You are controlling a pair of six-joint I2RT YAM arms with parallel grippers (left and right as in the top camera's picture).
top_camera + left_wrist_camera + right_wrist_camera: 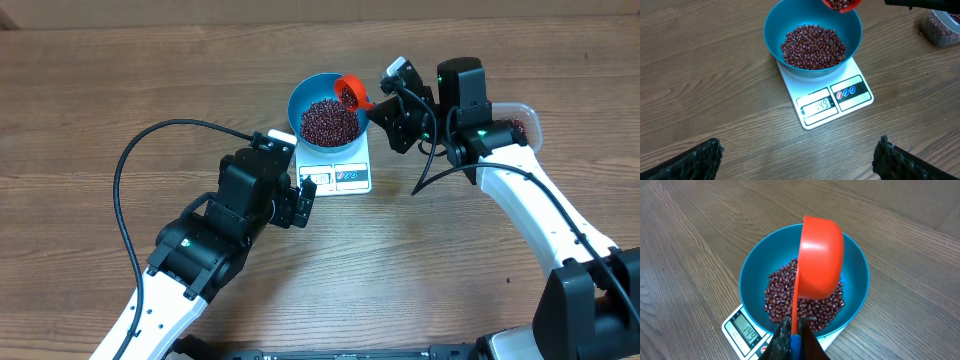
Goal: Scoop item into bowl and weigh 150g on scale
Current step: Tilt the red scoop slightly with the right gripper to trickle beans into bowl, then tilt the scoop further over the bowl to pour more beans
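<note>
Red beans (786,299): too many for me to count. Most sit as one heap in the bowl, a few show in the scoop, and more lie in a tub off to my right.
Bowl (771,31): one, blue, standing on the scale's platform.
Scale (842,101): one, white. Its display faces the left arm and I read 149 on it, with three small round buttons beside the display.
Scoop (821,255): one, red-orange, tipped over the bowl's rim on the right arm's side with its mouth turned toward the heap.
Right gripper (794,342): pinching the scoop's handle between its fingers, by the right edge of the bowl.
Left gripper (304,198): fingers (699,159) spread wide with nothing between them, hanging just beside the display end of the scale and not touching it.
Tub (520,124): one, clear, partly hidden behind the right arm and well apart from the scale.
Cable (122,168): one black loop arching off the left arm over the wooden table (100,70).
In the way: from the right wrist, the scoop covers part of the heap.
</note>
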